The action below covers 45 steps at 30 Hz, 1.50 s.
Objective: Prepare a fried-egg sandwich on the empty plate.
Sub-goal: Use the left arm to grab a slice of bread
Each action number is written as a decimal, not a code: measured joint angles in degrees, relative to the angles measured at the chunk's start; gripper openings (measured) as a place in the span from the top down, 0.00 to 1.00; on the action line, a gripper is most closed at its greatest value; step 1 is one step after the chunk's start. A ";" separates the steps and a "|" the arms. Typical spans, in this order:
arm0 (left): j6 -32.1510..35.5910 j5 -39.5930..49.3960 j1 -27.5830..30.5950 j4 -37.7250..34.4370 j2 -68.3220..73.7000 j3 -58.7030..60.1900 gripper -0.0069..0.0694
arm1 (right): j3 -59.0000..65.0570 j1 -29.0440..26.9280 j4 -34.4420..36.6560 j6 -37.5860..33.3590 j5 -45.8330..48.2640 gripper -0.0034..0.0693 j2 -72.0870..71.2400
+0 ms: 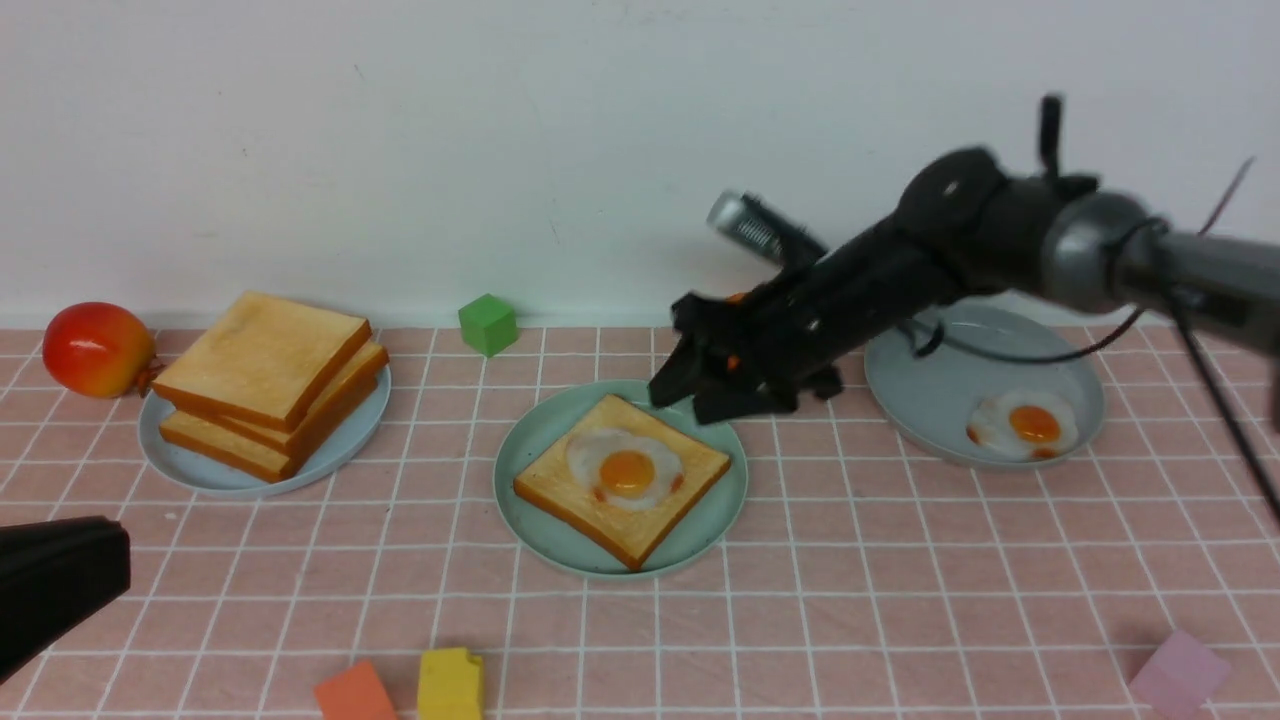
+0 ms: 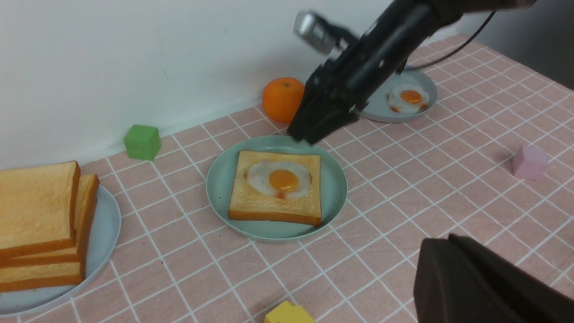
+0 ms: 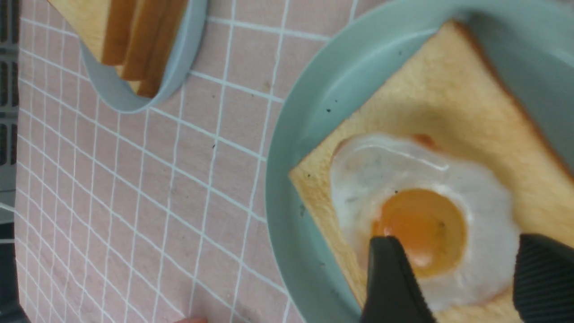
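Your toast slice [image 2: 269, 204] lies flat on the mint-green plate [image 2: 219, 190], fried egg [image 2: 278, 178] on top, yolk up. The right tool [image 2: 311, 133] hangs over the plate's far rim, with the orange [image 2: 281, 99] just behind it.

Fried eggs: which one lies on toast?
The egg on the toast slice in the mint-green plate; the other egg lies bare on the grey plate.

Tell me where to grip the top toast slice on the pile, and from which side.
Pinch the top toast slice by its near crust edge, from above and below, coming in low from the robot's side. It lies flat and askew on the pile, and the slices beneath stick out past that edge.
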 joint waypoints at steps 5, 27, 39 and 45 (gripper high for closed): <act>-3.43 0.23 0.00 0.16 0.46 0.05 0.92 | 0.00 -1.07 -12.21 4.64 5.84 0.53 -8.77; -6.94 10.72 18.41 0.22 43.75 -19.87 0.93 | 36.90 5.69 -43.96 16.08 12.37 0.95 -72.75; 8.66 7.70 35.72 -11.42 67.67 -32.54 0.90 | 44.96 5.73 -44.61 12.87 9.03 0.95 -89.21; 10.35 4.31 35.72 -7.07 76.08 -39.27 0.73 | 46.10 5.73 -44.56 12.69 6.69 0.95 -89.20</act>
